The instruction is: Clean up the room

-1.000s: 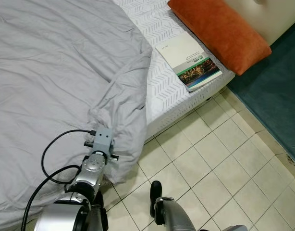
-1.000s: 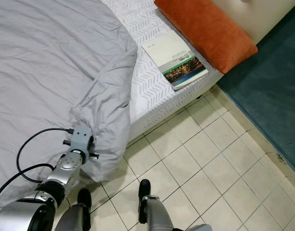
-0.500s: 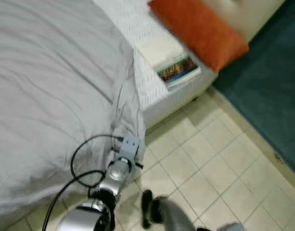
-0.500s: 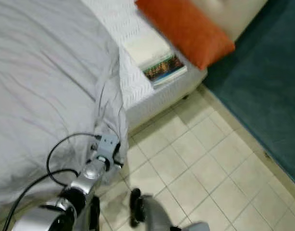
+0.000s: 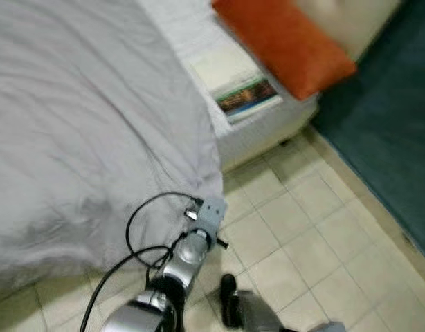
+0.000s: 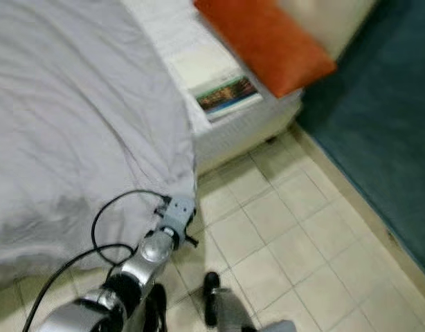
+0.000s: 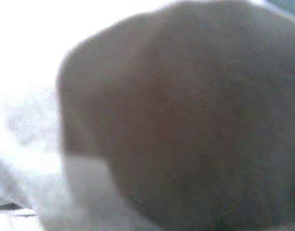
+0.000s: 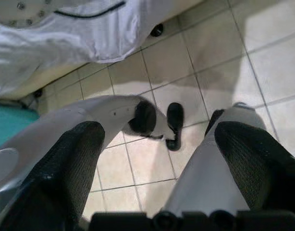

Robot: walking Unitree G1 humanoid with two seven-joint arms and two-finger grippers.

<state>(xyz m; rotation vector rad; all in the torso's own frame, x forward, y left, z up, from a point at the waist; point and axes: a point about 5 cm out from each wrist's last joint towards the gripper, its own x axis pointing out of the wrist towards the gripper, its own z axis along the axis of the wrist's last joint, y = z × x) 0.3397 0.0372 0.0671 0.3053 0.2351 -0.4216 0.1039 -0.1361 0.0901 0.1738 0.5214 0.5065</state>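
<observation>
Dragged the duvet (image 5: 88, 131) corner further along the bed edge toward the book (image 5: 240, 86), left gripper (image 5: 211, 211) buried, grip untellable, right gripper (image 8: 157, 159) spread idle; risked cloth slipping free.

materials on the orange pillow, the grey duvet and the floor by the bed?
Orange pillow: looks like matte velvety or suede-like fabric, soft nap, though the view is blurred. Grey duvet: thin woven cloth, probably cotton or a blend, judging by its fine creases. Floor: cream ceramic-looking tiles with dark grout lines, slight sheen.
</observation>
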